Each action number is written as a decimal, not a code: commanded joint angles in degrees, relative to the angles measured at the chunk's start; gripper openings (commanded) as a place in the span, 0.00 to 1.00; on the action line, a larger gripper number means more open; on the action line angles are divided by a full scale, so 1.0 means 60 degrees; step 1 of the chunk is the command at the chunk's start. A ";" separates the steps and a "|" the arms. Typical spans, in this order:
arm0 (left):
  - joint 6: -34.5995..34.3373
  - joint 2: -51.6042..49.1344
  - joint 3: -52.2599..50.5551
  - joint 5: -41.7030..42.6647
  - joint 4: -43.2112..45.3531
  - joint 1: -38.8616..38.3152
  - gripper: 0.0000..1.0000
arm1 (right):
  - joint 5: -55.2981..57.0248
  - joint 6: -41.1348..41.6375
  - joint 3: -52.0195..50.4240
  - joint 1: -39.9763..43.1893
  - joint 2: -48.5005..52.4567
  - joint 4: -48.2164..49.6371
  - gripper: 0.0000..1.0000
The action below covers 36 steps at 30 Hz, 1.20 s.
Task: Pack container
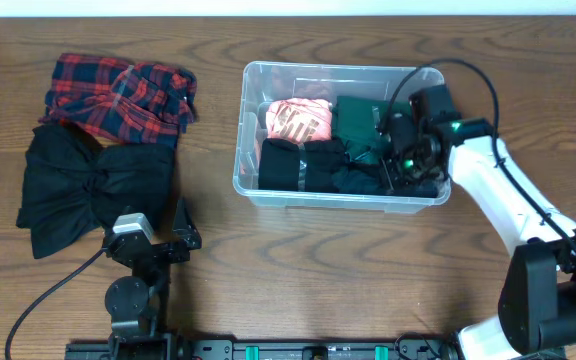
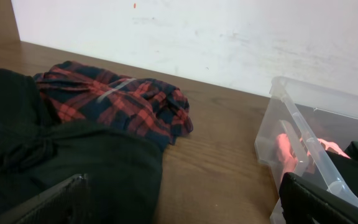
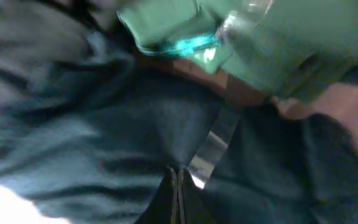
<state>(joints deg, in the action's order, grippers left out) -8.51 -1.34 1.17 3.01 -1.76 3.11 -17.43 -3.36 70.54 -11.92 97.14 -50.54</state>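
Right gripper (image 1: 398, 166) inside container (image 1: 338, 200), jaws clenched against dark teal garment (image 3: 92, 143). Left gripper (image 2: 185, 200) released (beside black cloth (image 1: 78, 190)).

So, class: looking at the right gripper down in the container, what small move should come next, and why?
Probably lift the right gripper straight up out of the container: its fingers look closed, low among the packed clothes, while the plaid shirt and black garment lie outside.

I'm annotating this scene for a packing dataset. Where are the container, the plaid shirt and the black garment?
container (image 1: 338, 200), overhead view, on its clear front wall.
plaid shirt (image 1: 118, 95), overhead view, middle of the bundle.
black garment (image 1: 88, 185), overhead view, middle of the cloth.
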 commanded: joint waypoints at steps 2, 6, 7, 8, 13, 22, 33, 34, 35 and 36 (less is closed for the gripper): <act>0.0168 0.0000 -0.0157 -0.0040 -0.0350 0.0015 0.98 | 0.0007 -0.0095 0.2299 -0.0080 0.0033 -0.0871 0.27; 0.0168 0.0000 -0.0157 -0.0040 -0.0346 0.0015 0.98 | 0.0022 0.0011 0.4197 0.0051 0.0033 -0.1464 0.68; 0.0168 0.0000 -0.0157 -0.0040 -0.0346 0.0015 0.98 | 0.0025 0.0127 0.4528 0.0146 0.0033 -0.1486 0.72; 0.0168 0.0000 -0.0157 -0.0040 -0.0350 0.0015 0.98 | 0.0066 0.0335 0.4852 0.0284 0.0033 -0.1486 0.75; 0.0168 0.0000 -0.0157 -0.0040 -0.0346 0.0015 0.98 | 0.0164 0.0882 0.5475 0.1322 0.0033 -0.1381 0.99; 0.0168 0.0000 -0.0157 -0.0040 -0.0350 0.0015 0.98 | 0.1122 0.1621 0.5457 0.3665 0.0106 -0.0918 0.99; 0.0113 0.0000 -0.0157 -0.0324 -0.0328 0.0015 0.98 | 0.1118 0.1621 0.5457 0.4583 0.0106 -0.0951 0.99; -0.0022 0.0000 -0.0157 -0.0317 -0.0146 0.0015 0.98 | 0.1118 0.1621 0.5457 0.4583 0.0106 -0.0951 0.99; -0.0095 0.0000 -0.0146 -0.0310 0.0033 0.0015 0.98 | 0.1118 0.1621 0.5457 0.4583 0.0106 -0.0951 0.99; -0.0164 -0.0004 -0.0051 -0.0251 0.0135 0.0015 0.98 | 0.1118 0.1621 0.5457 0.4583 0.0106 -0.0951 0.99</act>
<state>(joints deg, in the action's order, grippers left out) -8.78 -1.34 1.17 2.59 -1.10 3.11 -10.85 5.67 102.59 15.31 97.14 -56.23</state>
